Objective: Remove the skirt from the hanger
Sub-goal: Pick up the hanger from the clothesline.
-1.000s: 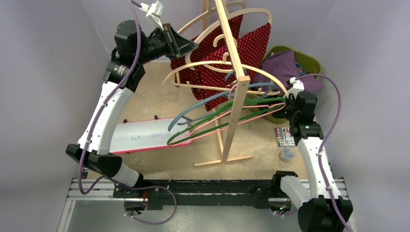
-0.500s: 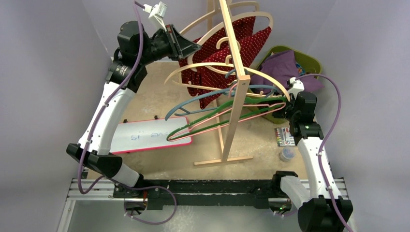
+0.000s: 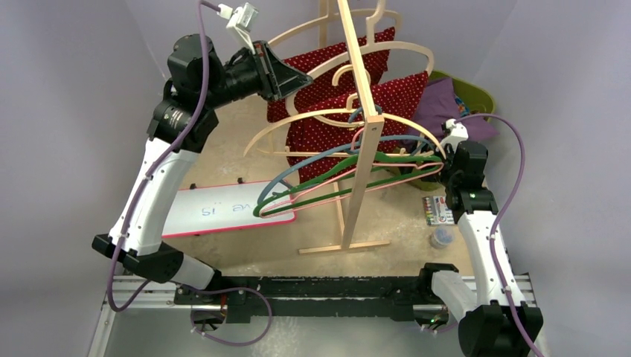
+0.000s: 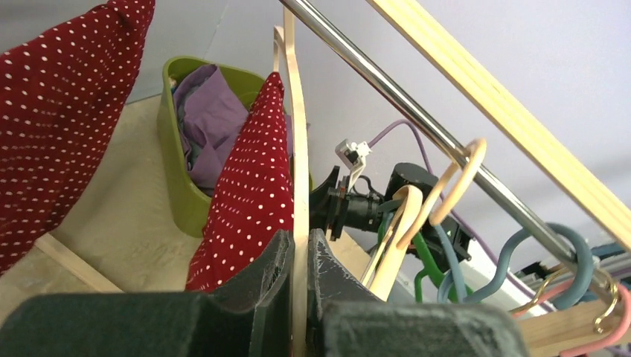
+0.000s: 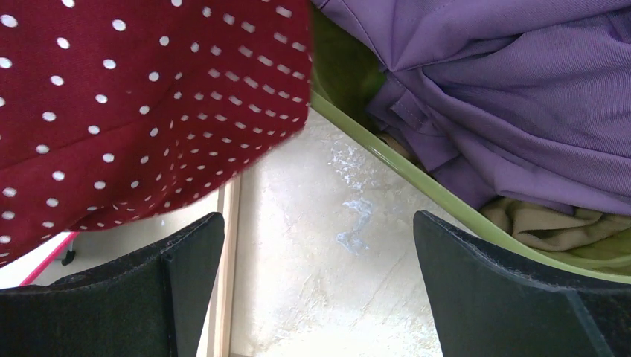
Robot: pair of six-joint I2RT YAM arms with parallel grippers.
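Observation:
The red white-dotted skirt (image 3: 327, 137) hangs on a curved wooden hanger (image 4: 300, 163) that is off the rack's metal rail (image 4: 387, 89). My left gripper (image 3: 302, 76) is raised at the skirt's left side and is shut on that hanger's end; in the left wrist view the wood sits pinched between the fingers (image 4: 277, 275), with skirt cloth (image 4: 253, 193) just beside it. My right gripper (image 3: 446, 158) stands open at the right ends of the hangers. In the right wrist view its jaws (image 5: 316, 253) are empty over the table, and the skirt's hem (image 5: 134, 97) hangs above left.
Blue, green and pink hangers (image 3: 350, 172) and more wooden ones hang on the wooden rack (image 3: 362, 111). A green basket (image 3: 476, 93) of purple cloth (image 5: 506, 97) stands back right. A pink-edged whiteboard (image 3: 216, 212), a marker box (image 3: 437, 210) and a small jar (image 3: 442, 238) lie on the table.
My left arm has shifted while holding the wooden hanger, and the hanger and skirt have swung right and spread out. The coloured hangers sway. The right arm has not moved.

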